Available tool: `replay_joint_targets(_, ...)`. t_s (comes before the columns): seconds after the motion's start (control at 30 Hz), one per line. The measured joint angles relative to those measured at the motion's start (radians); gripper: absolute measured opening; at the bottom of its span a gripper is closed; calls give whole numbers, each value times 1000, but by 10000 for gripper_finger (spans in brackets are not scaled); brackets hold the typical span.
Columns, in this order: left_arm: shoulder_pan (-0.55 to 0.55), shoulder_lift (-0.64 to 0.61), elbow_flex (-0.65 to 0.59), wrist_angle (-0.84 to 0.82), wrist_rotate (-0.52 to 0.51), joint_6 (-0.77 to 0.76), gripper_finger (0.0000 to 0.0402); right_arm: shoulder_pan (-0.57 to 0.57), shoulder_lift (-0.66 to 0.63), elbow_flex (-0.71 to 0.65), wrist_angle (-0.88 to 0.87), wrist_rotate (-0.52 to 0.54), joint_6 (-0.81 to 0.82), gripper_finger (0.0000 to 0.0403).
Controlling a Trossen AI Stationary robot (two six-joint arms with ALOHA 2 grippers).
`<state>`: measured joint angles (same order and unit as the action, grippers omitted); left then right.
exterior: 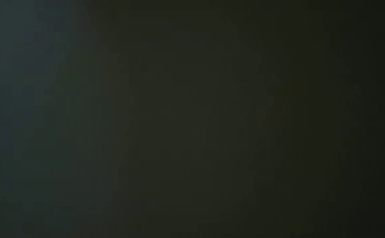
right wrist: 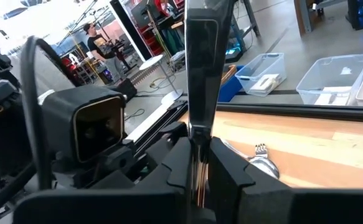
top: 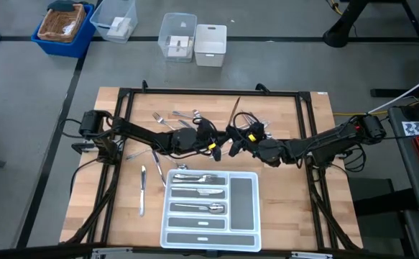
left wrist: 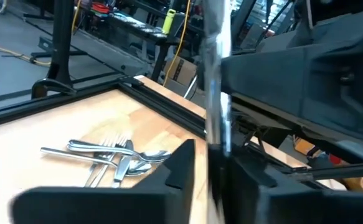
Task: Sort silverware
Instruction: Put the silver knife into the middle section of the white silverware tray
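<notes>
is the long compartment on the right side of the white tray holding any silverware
No. In the high view that long side compartment of the white tray is bare, while the silverware in the tray lies in the left compartments.

Even overhead light, soft shadows; low view almost black; wrist views blur near parts, glare at one's window.

A robotics lab or workshop with a grey concrete floor. A wooden table [top: 216, 144] in a black metal frame stands among clear plastic bins [top: 177, 36] and a blue crate [top: 64, 27] on the floor. Behind it are cluttered workbenches [left wrist: 131, 28], yellow cables [left wrist: 182, 37] and a person [right wrist: 97, 40] standing.
</notes>
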<state>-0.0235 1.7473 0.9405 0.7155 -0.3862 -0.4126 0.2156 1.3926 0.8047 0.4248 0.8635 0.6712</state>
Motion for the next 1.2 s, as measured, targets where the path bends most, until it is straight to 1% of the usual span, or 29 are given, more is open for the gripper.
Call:
replay_joint_targets(0.07, -1, 0, 0, -1, -2, 0, 21, 0, 0, 0, 0, 0, -1, 37)
replay_joint_targets(0.1, -1, 0, 0, 1, -2, 0, 14, 0, 0, 0, -1, 1, 0, 37)
replay_joint_targets(0.3, -3, 0, 0, -2, -2, -14, 9, 0, 0, 0, 0, 0, 2, 37)
replay_joint_targets(0.43, -3, -19, -1, -25, -2, -7, 8, -1, -1, 0, 3, -42, 7, 37)
replay_joint_targets(0.53, -3, -56, -1, -101, 1, 16, 6, -1, -2, 1, 10, -84, 10, 45)
replay_joint_targets(0.67, -9, -118, -1, -230, 18, 51, 6, -1, -1, 1, 24, -139, 13, 77)
replay_joint_targets(0.77, -14, -176, 0, -338, 53, 82, 6, 2, -2, 1, 23, -154, 13, 103)
replay_joint_targets(0.83, -21, -219, 0, -423, 83, 88, 6, 1, -8, 1, 19, -186, 12, 114)
replay_joint_targets(0.93, -30, -296, 0, -595, 131, 81, 6, 0, -16, 1, 16, -275, -3, 122)
replay_joint_targets(1.0, -38, -347, 0, -728, 171, 80, 6, 0, -20, 1, 13, -364, -20, 123)
replay_joint_targets(1.1, -55, -414, 0, -896, 263, 69, 6, 1, -21, 1, -8, -510, -24, 124)
replay_joint_targets(1.2, -95, -450, 0, -1038, 362, 33, 6, 1, -23, 1, -48, -639, -23, 124)
